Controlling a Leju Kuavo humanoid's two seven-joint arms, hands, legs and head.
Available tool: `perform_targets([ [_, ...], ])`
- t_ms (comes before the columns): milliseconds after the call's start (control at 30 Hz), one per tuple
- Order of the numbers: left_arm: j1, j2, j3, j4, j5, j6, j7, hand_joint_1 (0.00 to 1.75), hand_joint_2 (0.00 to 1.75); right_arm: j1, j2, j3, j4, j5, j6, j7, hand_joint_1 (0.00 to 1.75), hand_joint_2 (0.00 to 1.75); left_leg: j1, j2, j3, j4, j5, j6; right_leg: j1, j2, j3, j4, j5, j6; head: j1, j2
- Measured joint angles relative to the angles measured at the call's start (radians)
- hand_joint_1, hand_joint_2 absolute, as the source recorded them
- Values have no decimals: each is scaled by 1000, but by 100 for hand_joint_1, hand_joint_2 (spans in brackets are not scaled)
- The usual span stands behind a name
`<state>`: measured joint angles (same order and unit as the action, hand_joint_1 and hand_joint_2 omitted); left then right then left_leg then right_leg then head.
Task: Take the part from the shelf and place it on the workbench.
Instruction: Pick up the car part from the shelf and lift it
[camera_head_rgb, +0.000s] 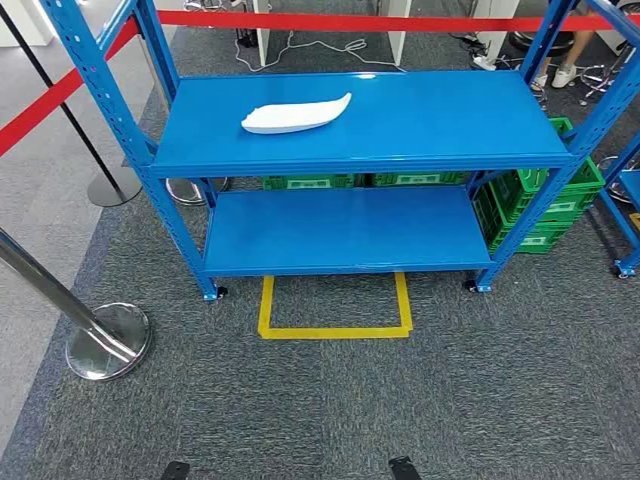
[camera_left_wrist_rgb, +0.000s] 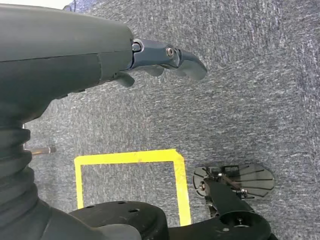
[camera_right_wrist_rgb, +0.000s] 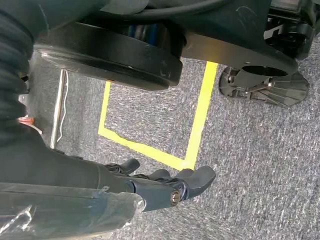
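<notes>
A long white curved part (camera_head_rgb: 295, 116) lies on the top board of the blue shelf (camera_head_rgb: 453, 130), left of its middle. Both arms hang at my sides. My left hand (camera_left_wrist_rgb: 166, 60) points down over the grey carpet with its fingers stretched out and nothing in it. My right hand (camera_right_wrist_rgb: 170, 182) also hangs over the carpet, fingers extended and apart, holding nothing. Both hands are far from the part.
A yellow tape square (camera_head_rgb: 334, 310) marks the carpet before the shelf. Chrome stanchions (camera_head_rgb: 106, 340) with red belts (camera_head_rgb: 45, 105) stand at left. Green crates (camera_head_rgb: 540, 205) sit behind and right of the shelf. A person's feet (camera_head_rgb: 562, 72) show at the far right.
</notes>
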<state>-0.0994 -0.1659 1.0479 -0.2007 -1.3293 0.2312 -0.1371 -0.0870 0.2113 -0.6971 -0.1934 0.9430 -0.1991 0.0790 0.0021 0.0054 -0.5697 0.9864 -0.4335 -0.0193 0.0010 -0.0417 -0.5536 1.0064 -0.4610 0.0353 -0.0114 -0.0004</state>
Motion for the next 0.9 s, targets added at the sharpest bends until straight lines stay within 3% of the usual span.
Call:
perform_targets([
  [900, -1, -1, 0, 0, -1, 0, 1, 0, 175, 0, 0, -14, 0, 10, -2, -3, 0, 175, 0, 0, 0, 0, 0, 0, 0, 0, 0, 0, 0, 0, 0, 0],
])
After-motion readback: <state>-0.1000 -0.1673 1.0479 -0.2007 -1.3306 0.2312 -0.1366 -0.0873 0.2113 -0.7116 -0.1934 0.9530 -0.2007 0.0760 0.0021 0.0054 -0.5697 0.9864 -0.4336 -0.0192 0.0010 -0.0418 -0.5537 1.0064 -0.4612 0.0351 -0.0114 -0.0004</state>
